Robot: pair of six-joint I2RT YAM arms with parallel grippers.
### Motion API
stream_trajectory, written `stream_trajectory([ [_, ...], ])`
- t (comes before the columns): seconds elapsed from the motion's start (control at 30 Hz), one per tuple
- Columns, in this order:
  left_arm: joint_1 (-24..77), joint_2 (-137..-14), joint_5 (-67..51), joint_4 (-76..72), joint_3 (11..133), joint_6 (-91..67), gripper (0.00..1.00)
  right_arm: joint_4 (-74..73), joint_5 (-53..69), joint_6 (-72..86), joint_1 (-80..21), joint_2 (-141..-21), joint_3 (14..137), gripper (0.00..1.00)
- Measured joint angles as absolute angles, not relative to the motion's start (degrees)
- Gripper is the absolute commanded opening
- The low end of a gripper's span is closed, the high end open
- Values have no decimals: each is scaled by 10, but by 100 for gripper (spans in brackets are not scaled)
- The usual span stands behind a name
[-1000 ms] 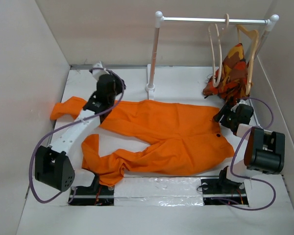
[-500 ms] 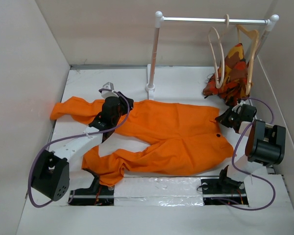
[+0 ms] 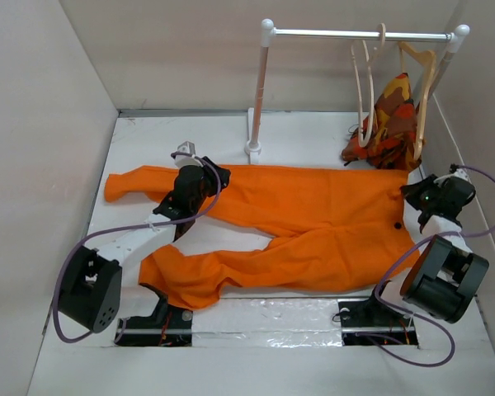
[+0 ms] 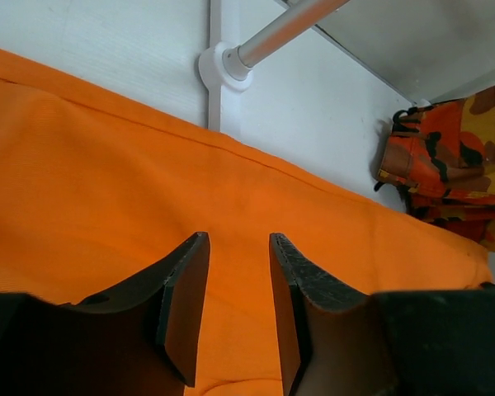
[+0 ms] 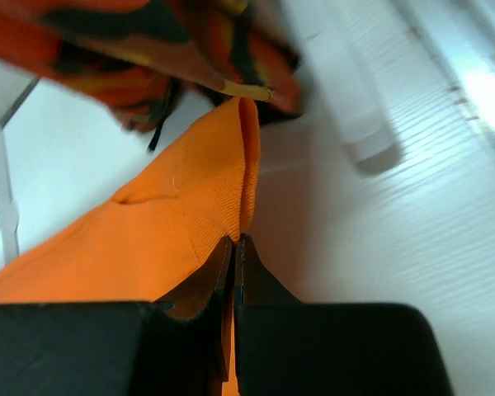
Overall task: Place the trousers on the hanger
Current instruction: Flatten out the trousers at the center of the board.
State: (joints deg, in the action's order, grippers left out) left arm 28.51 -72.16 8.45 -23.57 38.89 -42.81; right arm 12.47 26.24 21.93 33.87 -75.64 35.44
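The bright-orange trousers (image 3: 313, 219) lie flat across the table, waist to the right and both legs running left. My right gripper (image 3: 412, 194) is shut on the waistband's far right corner; the right wrist view shows the fingers (image 5: 235, 241) pinched together on the cloth edge (image 5: 206, 206). Over the far leg, my left gripper (image 3: 214, 176) hovers with its jaws apart, and the orange cloth (image 4: 107, 165) shows through the gap of the gripper (image 4: 238, 243). The pale cream hanger (image 3: 365, 91) hangs empty on the rail at the back right.
A white rail stands on a post (image 3: 258, 91) with its foot (image 4: 223, 64) just beyond the trousers. A tan wooden hanger (image 3: 425, 82) carries a patterned orange, red and brown garment (image 3: 392, 124) (image 4: 454, 157) near my right gripper. Walls enclose the table on three sides.
My right gripper closed on the waistband and drew it to the right, sliding and stretching the trousers that way. My left gripper came nearer over the far leg and widened its jaws.
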Motion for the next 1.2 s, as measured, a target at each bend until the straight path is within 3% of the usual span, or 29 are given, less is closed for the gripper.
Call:
stream_trajectory([
  [0.23,285,-736,123,-213,389,-430,50,75,170,228,353,-773,416,4],
  [0.33,282,-736,162,-191,389,-435,50,61,153,232,353,-802,441,36],
  [0.37,279,-734,172,-185,388,-439,50,59,148,233,353,-808,445,63],
  [0.4,271,-731,182,-182,383,-445,50,57,144,236,353,-810,447,72],
  [0.47,246,-718,198,-178,365,-457,49,50,140,232,352,-802,448,79],
  [0.53,208,-700,214,-170,342,-478,48,43,137,230,340,-775,445,76],
  [0.63,148,-683,223,-157,316,-507,43,51,130,219,286,-681,402,38],
  [0.67,114,-676,228,-153,304,-525,43,55,130,216,264,-645,384,8],
  [0.7,93,-674,229,-149,301,-536,44,65,134,211,239,-608,360,0],
  [0.83,43,-679,223,-143,300,-566,47,86,168,184,174,-515,272,0],
  [1.2,-58,-758,204,-142,310,-592,50,58,244,95,-91,-476,180,6],
])
